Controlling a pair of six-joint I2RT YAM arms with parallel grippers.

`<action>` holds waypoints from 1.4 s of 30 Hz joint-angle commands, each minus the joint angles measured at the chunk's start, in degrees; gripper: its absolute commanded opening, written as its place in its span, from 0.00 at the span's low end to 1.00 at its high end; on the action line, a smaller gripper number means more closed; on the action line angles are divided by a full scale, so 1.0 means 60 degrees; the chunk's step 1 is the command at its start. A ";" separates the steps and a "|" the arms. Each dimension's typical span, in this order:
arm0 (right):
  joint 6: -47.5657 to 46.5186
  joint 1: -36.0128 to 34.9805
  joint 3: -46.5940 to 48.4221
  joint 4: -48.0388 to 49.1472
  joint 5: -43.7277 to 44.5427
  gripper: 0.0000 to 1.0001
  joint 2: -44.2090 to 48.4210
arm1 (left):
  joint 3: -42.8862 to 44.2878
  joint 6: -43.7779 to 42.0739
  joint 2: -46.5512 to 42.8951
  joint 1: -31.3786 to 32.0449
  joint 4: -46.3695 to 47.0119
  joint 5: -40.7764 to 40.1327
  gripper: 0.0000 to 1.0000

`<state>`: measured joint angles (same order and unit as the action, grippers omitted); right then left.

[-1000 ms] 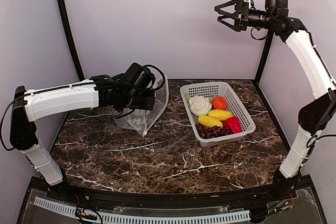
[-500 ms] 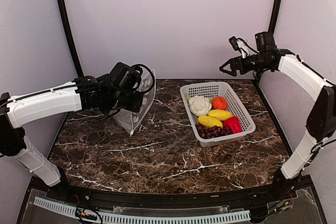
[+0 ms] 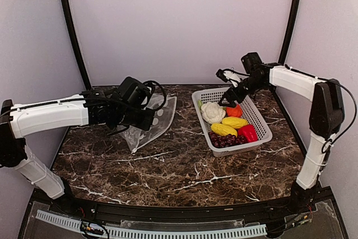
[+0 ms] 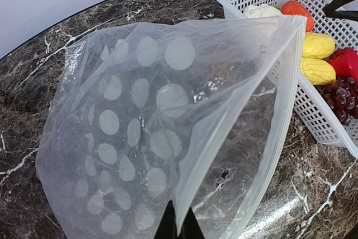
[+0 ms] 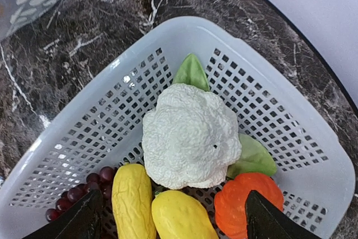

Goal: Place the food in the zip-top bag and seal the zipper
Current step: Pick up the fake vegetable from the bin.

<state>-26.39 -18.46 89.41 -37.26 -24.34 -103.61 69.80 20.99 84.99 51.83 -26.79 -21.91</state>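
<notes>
The clear dotted zip-top bag [image 3: 152,122] lies on the table left of centre, its mouth held open toward the basket. My left gripper [image 3: 144,117] is shut on the near mouth edge, seen in the left wrist view [image 4: 179,223]. The whitish zipper [image 4: 278,121] runs along the mouth. The food lies in the white mesh basket [image 3: 263,121]: white lumpy vegetable [image 3: 212,112], orange-red round one [image 3: 234,110], two yellow oblongs [image 3: 235,122], red pepper [image 3: 248,133], grapes [image 3: 224,140]. My right gripper [image 3: 228,98] is open and empty just above the white vegetable [image 5: 190,135] and the orange-red one [image 5: 246,202].
The table is dark marble with white veins [image 3: 168,172]. Black frame posts [image 3: 72,37] stand at the back corners and grey walls close in the back and sides. The basket's far left corner lies close to the bag's mouth.
My right arm has swung down from high at the back right to just over the basket's far end. My left gripper has lowered the bag, which now lies flatter.
</notes>
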 commanded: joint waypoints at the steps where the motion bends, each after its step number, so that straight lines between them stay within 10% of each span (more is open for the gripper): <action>1: -0.0041 -0.0346 0.0877 -0.0126 0.1021 0.89 -0.1176 | -0.0348 0.0493 -0.0580 -0.0070 0.0272 0.0566 0.01; 23: -0.0117 -0.0731 0.2035 -0.0215 0.0586 0.99 -0.3820 | -0.0885 0.1241 -0.0901 -0.0070 0.0492 0.0957 0.01; 33: -0.0345 -0.0654 0.1582 -0.0334 0.0773 0.50 -0.2898 | -0.0773 0.1161 -0.0686 -0.0076 0.0670 0.1064 0.01; 42: -0.0108 -0.0481 0.0736 -0.0233 0.0444 0.39 0.0034 | -0.0148 0.1113 -0.0030 -0.0079 0.0764 0.0913 0.01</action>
<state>-27.79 -21.74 94.63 -39.72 -20.12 -112.03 66.26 27.86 82.96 51.83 -22.79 -15.90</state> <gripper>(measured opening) 0.542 0.011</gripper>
